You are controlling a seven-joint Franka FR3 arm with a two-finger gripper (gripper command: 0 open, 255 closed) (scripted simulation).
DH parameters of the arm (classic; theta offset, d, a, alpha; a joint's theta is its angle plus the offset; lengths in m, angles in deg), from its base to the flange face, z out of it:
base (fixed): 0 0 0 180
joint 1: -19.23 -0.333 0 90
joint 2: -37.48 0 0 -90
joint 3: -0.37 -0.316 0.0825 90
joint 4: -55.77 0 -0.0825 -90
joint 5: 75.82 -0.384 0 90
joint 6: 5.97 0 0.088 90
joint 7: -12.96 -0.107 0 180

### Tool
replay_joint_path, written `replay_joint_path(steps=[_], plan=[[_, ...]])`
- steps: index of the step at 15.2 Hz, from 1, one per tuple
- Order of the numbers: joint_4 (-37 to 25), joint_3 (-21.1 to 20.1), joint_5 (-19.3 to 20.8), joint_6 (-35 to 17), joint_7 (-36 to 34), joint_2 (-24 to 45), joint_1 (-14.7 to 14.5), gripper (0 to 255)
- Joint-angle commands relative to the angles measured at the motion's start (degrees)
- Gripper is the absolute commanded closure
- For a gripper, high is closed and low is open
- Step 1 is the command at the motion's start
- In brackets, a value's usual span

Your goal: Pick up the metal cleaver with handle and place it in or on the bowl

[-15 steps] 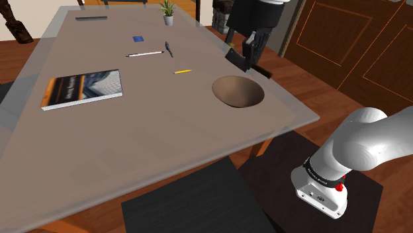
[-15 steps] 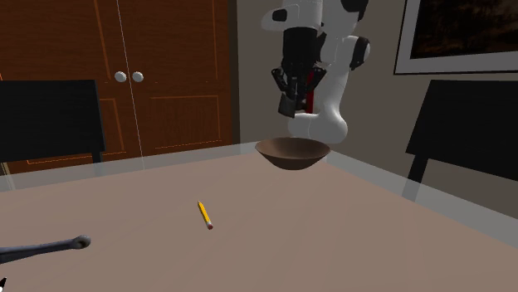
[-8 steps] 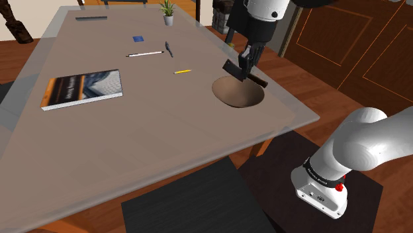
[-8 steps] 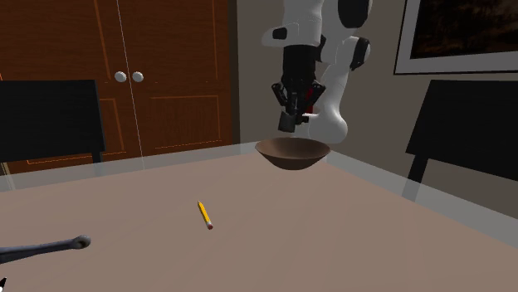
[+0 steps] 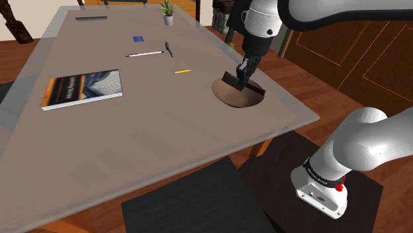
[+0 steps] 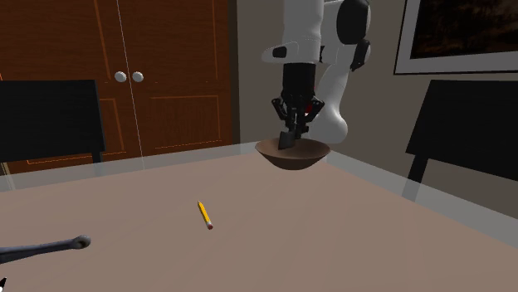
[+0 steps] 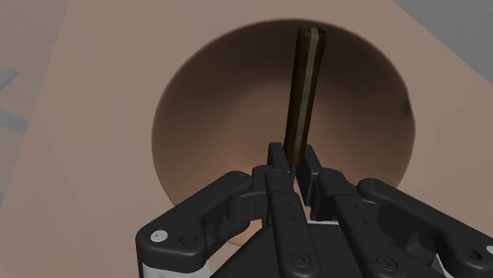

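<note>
Gripper (image 5: 242,73) is over the brown bowl (image 5: 229,100), fingers clamped on the cleaver (image 5: 232,79). In the wrist view the two black fingers (image 7: 276,160) pinch the thin dark cleaver (image 7: 304,87) edge-on, its length running out over the bowl's inside (image 7: 213,103). In the second exterior view the gripper (image 6: 292,131) points straight down and the cleaver's lower end (image 6: 286,142) sits at about rim level of the bowl (image 6: 290,157); can't tell whether it touches the bowl. In the shoulder view the blade sticks out on the gripper's left and the dark handle on its right, above the bowl's far rim. The bowl is near the table (image 5: 145,139) edge closest to the arm's stand (image 5: 311,198). Elsewhere on the table, well apart from the bowl: yellow pencil (image 5: 183,71), white pen (image 5: 145,53), book (image 5: 82,88), small potted plant (image 5: 167,11) at the far end.
</note>
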Motion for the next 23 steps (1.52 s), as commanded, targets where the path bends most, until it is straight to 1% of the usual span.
replay_joint_path(steps=[1,6,7,12,16,23], plan=[[0.1,0.0,0.0,-0.2,0.0,0.1,0.0,255],[0.1,0.0,0.0,-0.2,0.0,0.1,0.0,255],[0.1,0.0,0.0,-0.2,0.0,0.1,0.0,0],[0.1,0.0,0.0,-0.2,0.0,0.1,0.0,0],[-7.5,0.8,0.7,7.0,-0.2,0.5,0.3,0],[-7.5,0.8,0.7,7.0,-0.2,0.5,0.3,0]])
